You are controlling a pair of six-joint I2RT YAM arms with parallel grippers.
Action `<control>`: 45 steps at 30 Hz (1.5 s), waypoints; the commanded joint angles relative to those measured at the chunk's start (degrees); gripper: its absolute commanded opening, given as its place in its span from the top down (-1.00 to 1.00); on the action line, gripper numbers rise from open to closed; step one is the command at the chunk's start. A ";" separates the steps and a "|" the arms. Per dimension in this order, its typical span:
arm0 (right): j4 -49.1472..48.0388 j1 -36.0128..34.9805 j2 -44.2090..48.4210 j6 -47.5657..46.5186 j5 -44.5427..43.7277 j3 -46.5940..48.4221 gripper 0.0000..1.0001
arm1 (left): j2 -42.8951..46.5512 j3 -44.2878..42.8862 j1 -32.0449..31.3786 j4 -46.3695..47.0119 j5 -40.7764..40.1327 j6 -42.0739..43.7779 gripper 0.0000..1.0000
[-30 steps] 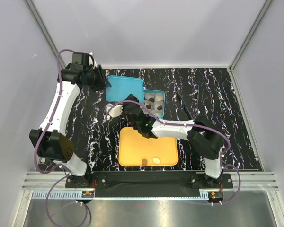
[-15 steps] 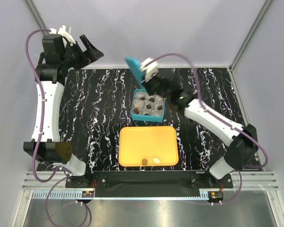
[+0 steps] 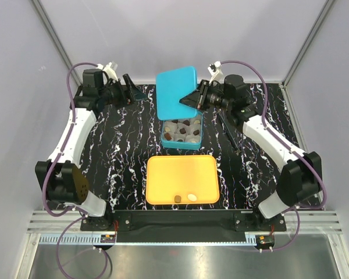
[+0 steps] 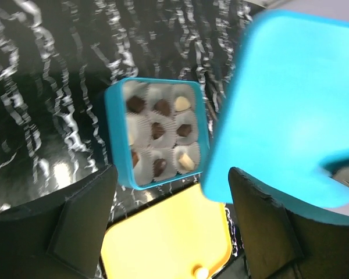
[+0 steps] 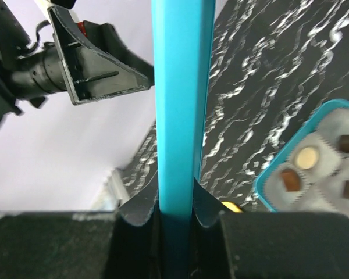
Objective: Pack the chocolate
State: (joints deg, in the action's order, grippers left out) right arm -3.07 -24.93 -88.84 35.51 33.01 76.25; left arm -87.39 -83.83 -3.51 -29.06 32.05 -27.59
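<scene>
Now | black marbled table point(image 3: 113, 154), grey walls point(image 3: 180, 35) | left pincer point(image 3: 135, 90) released | right pincer point(image 3: 189, 100) grasping lid point(image 3: 174, 90)

You had a black marbled table point(image 3: 116, 157) carrying an orange tray point(image 3: 180, 174). Just beyond it sat an open teal box point(image 3: 163, 136) lined with white paper cups point(image 4: 132, 132), and the teal lid point(image 3: 175, 90) hung tilted above.

A black desk point(image 3: 116, 151) veined with white carries three things. A teal box point(image 3: 163, 138) stands open toward the far middle, its paper cups filled with chocolate point(image 3: 187, 123). Just on the near side of it, not touching, an orange tray point(image 3: 180, 174) lies flat. A thin black rod point(image 3: 230, 135) lies slantwise to the right of the box.
</scene>
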 commanded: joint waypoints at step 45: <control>-47.38 7.61 -26.56 33.75 14.45 -18.94 0.81 | -25.02 -2.47 -8.71 9.99 0.64 0.88 0.10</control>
State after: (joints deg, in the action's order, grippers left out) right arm -46.04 -17.65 -114.43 68.12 46.19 57.43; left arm -112.09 -83.88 -11.84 -20.05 33.34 -27.44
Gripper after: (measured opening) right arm 0.188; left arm 0.457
